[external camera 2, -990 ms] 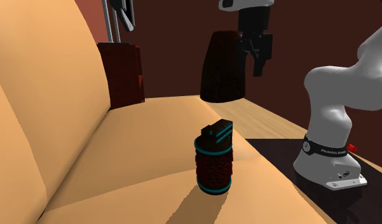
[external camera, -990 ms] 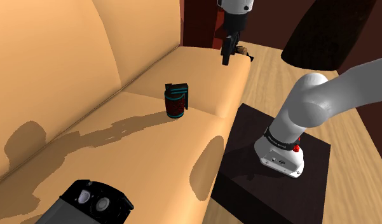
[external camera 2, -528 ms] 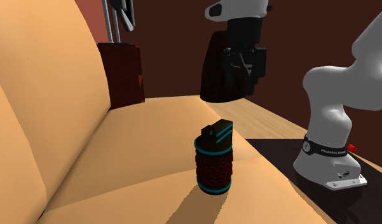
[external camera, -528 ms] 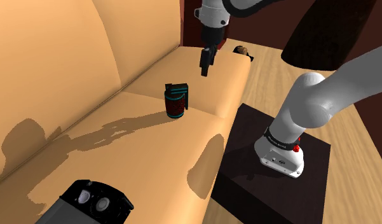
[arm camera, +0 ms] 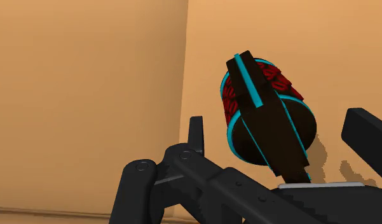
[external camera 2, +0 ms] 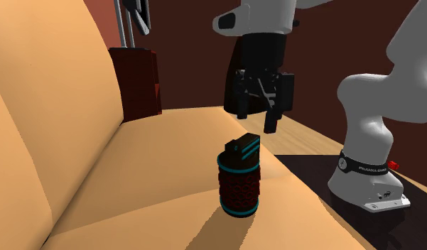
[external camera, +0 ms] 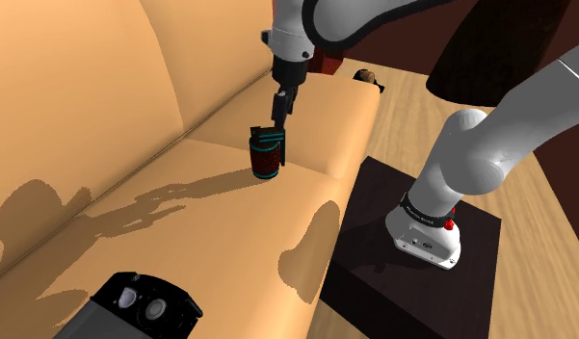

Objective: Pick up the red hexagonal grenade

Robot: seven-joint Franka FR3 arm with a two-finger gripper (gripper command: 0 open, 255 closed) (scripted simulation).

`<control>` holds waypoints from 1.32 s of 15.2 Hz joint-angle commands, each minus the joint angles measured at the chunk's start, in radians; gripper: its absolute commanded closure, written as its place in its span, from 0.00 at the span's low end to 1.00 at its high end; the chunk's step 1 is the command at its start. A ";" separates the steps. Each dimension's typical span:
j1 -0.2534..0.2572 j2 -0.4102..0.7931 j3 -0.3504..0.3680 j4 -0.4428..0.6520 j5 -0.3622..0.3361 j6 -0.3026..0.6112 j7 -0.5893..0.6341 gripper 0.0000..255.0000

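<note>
The gripper (external camera 2: 256, 119) hangs with its two black fingers apart and nothing between them, just above the grenade (external camera 2: 239, 181) and not touching it. In the second exterior view it sits a little to the right of the grenade's black cap rather than square over it. The wrist view looks down on that cap (arm camera: 269, 137), with one finger on each side of it.

The grenade stands upright on the sofa seat (external camera 2: 133, 185). Its body is dark red and knobbly, with a teal band at top and bottom and a lever slanting off the cap. Beyond the grenade the seat's front edge is near, and past that edge lies the dark stand (external camera: 374, 289) carrying the arm.

The likely trouble is a descent that stays off centre. One finger would then land on the cap or lever instead of passing beside the body, and the grenade would tip over. Once on its side, it could roll towards that near edge and drop off. A grip taken only on the slanted lever would probably slip during the lift
</note>
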 commanded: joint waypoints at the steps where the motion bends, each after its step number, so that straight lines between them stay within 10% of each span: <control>1: 0.005 0.012 0.007 -0.013 0.005 0.030 0.001 0.00; 8: 0.006 0.040 0.013 -0.067 0.007 0.111 0.000 0.00; 9: 0.006 0.043 0.014 -0.067 0.007 0.115 0.001 1.00; 20: 0.006 0.029 0.011 -0.049 0.006 0.082 0.000 1.00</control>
